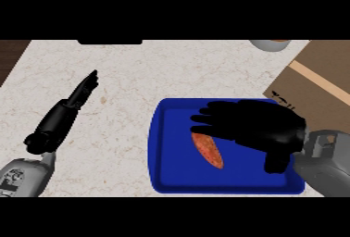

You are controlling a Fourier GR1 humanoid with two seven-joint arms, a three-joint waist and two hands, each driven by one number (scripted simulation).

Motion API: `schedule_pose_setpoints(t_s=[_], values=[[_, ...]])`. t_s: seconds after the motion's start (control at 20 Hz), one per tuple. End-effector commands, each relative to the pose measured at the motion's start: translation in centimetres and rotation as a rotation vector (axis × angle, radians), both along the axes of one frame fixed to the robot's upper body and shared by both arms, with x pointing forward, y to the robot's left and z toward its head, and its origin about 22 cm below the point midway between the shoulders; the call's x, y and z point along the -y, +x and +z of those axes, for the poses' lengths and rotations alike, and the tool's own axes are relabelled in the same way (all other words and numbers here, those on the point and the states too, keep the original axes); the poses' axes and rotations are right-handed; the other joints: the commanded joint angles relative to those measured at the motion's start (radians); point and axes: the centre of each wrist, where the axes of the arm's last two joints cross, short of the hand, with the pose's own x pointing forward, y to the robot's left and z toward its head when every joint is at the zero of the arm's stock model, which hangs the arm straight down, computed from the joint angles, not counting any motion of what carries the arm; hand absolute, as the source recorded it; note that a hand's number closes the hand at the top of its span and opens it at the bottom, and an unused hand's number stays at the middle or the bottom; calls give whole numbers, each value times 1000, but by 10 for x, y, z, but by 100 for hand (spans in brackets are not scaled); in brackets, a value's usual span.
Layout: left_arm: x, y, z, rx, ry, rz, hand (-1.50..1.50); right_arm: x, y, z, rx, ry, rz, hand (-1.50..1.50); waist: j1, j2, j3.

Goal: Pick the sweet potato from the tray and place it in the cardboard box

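Sweet potato (209,152) likely stiff, light, slim: grip mid-length across its narrow width; right hand (259,125) hovers at its 1 o'clock over tray (159,157), fingers (205,121) spread, holding nothing.

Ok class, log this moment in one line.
right hand: open over tray | sweet potato: on tray | left hand: resting open | box: beside tray

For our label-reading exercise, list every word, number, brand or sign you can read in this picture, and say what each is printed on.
No readable words, numbers or brand names anywhere.
Cardboard box: small black printed marks near its corner by the tray, too small to read.
Blue tray, sweet potato, counter: no writing on them.
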Motion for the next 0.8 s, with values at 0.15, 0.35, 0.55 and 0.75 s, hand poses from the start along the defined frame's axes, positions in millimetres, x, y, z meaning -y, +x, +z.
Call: schedule_pose_setpoints(t_s=[0.15, 0.35, 0.55, 0.75], values=[[-4, -14, 1, 3, 12, 9, 0, -21, -30, -8, -5, -86, -66, -150, 6, 1, 0], [-6, -8, 14, 1, 4, -10, 0, -22, -22, -26, -32, -122, -78, -150, 8, 3, 1], [-3, 17, -4, 0, -10, -14, 0, -53, -35, -52, 52, -141, -81, -150, 6, 6, 1], [9, 2, 6, -1, -5, -1, 0, -48, -15, -51, 51, -115, -120, -150, 9, 4, 1]])
